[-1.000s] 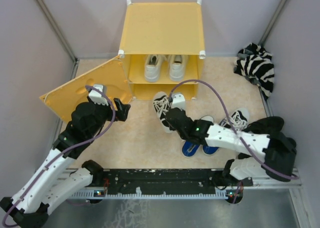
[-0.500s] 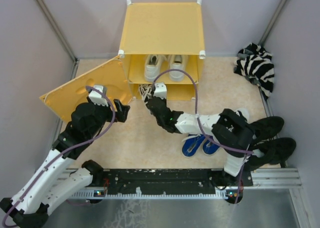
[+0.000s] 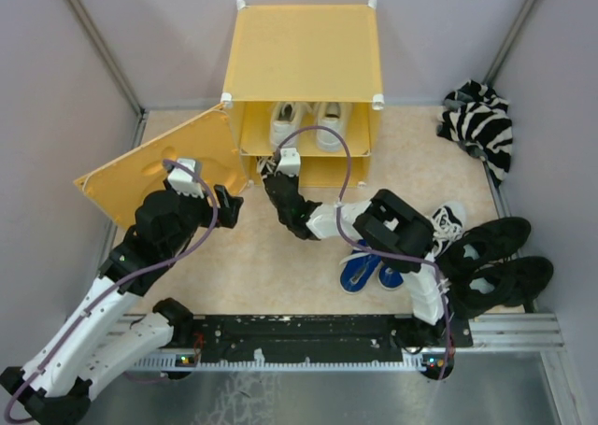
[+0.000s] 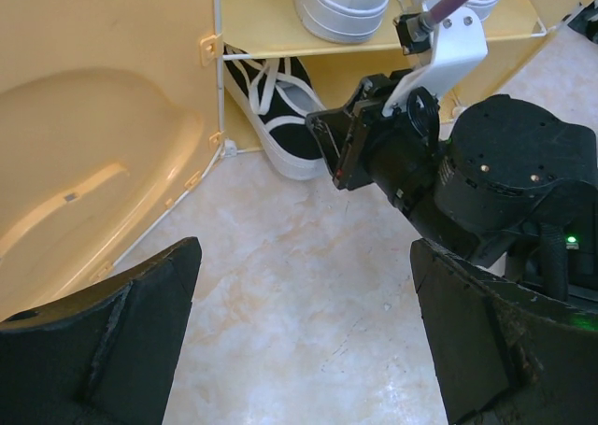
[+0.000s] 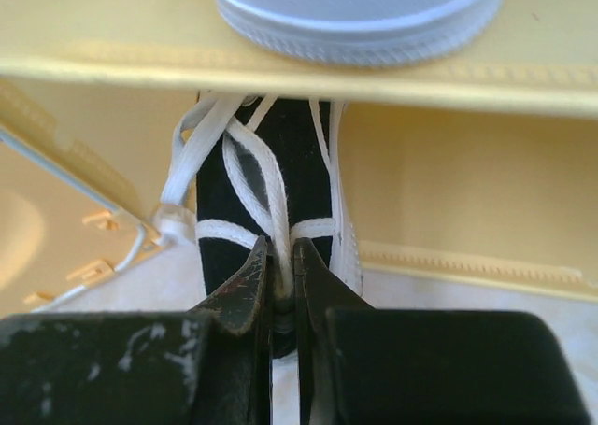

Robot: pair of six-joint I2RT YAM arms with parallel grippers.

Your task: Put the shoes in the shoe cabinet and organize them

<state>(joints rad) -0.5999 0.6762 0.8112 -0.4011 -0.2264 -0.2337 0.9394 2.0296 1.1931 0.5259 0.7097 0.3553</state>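
- Because the right gripper (image 5: pixel 281 257) is pinched nearly shut on only the laces (image 5: pixel 266 177) of the black-and-white sneaker (image 5: pixel 304 145), the hold looks soft. A lace could slide out or pull loose, and the shoe could swing about that one point.
- The sneaker sits at the left of the lower compartment, under the shelf (image 5: pixel 140 61). Its near end pokes out past the front edge, close to the wire frame (image 5: pixel 84 177) at the door hinge. A push that drifts left could jam the sole there and skew the shoe.
- The wrist is close under the shelf lip, so reaching deeper may knock it and shake the white pair (image 3: pixel 288 117) above.
- The purple cable (image 3: pixel 348 177) arcs in front of the upper compartment and could hook a white shoe when the arm draws back.
- The right arm's elbow hangs over the blue pair (image 3: pixel 360 274), and a wide swing might scatter them.
- The left gripper (image 4: pixel 304 350) is spread wide and empty beside the hinged door (image 3: pixel 159 159). Nothing holds that door, so a nudge to the shoe cabinet (image 3: pixel 304 56) could swing it onto the sneaker.
- The second black-and-white sneaker (image 3: pixel 448 221) lies near the all-black pair (image 3: pixel 495 257) and could be mixed up with them.
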